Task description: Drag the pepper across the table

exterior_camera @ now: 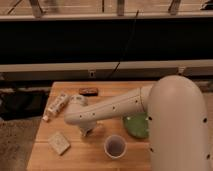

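Note:
The pepper does not show; it may be hidden under my arm or gripper. My white arm reaches from the right across the light wooden table [118,90]. My gripper [87,132] points down onto the tabletop left of centre, between a white tube and a paper cup. What lies between its tips cannot be seen.
A white tube [56,106] lies at the left edge. A dark rectangular block [89,91] lies at the back. A pale square sponge-like piece [59,143] sits front left. A paper cup [115,146] stands at the front, with a green plate [137,127] partly under my arm.

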Available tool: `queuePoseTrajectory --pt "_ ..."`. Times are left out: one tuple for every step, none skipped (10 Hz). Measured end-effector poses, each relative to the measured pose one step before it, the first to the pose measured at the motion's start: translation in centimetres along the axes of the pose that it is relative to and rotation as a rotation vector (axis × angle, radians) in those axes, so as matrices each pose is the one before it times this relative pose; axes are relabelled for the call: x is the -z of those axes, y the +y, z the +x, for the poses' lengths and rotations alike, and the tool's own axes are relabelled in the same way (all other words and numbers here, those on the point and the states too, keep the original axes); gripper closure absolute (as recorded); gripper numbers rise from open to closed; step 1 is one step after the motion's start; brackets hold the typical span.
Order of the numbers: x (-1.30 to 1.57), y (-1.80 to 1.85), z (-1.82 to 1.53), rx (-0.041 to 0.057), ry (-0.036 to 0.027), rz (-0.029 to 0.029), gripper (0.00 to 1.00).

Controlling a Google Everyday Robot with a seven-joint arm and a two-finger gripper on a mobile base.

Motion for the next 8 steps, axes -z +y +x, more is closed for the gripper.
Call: queuePoseTrajectory --pt "-0.024 0.005 0.012 0.00641 0.00027 0.00034 0.20" --pt "0.003 0.025 0.040 0.00446 0.00089 0.00043 0.20" --pt "-0.094 0.102 0.017 0.00790 0.00054 0.00179 0.24" --pt "-0.042 0.050 0.027 0.00441 0.00096 0.00222 0.28" --pt "-0.025 0.046 0.018 0.00435 0.00102 0.00179 0.32" --pt "-0.007 0.012 0.015 0.00307 0.00117 0.00157 0.38" --pt "-0.088 0.015 -0.043 0.00574 -0.00147 0.00041 0.41" --pt "-0.021 -0.020 -0.076 0.00737 -0.00082 0.00035 0.39"
